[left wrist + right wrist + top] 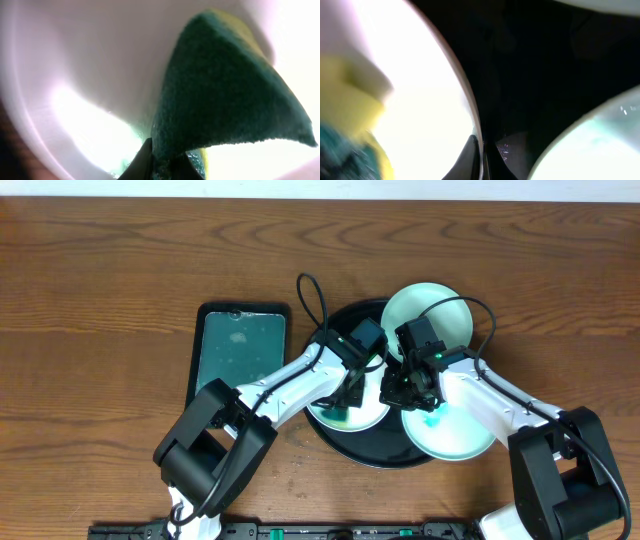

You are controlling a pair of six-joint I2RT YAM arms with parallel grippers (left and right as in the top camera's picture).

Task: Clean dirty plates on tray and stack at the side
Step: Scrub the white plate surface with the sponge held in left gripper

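Left gripper (352, 388): gripped sponge (225, 90) on plate (362, 420) nearest bench's (100, 280) left edge.
Right gripper (402, 388): seemingly pinched that plate's rim.

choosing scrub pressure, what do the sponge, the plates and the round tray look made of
Sponge: soft yellow foam with a coarse dark green scouring face, fuzzy and matte. Plates: glossy white, hard-looking, glare on them; ceramic or melamine, cannot tell. Tray: glossy black, probably plastic or lacquered.
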